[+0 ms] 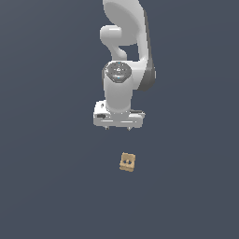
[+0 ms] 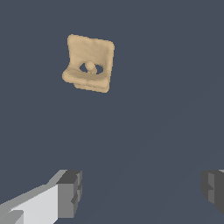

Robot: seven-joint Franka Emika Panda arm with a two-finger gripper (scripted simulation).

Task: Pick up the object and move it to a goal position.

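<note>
In the wrist view the claw (image 2: 140,192) is spread wide, its 2 grey fingertips (image 2: 70,192) well apart with nothing between them. Beyond them the tan block (image 2: 89,63) lies on the dark surface (image 2: 166,87). In the exterior view the block (image 1: 127,162) sits apart from the claw (image 1: 118,127).
</note>
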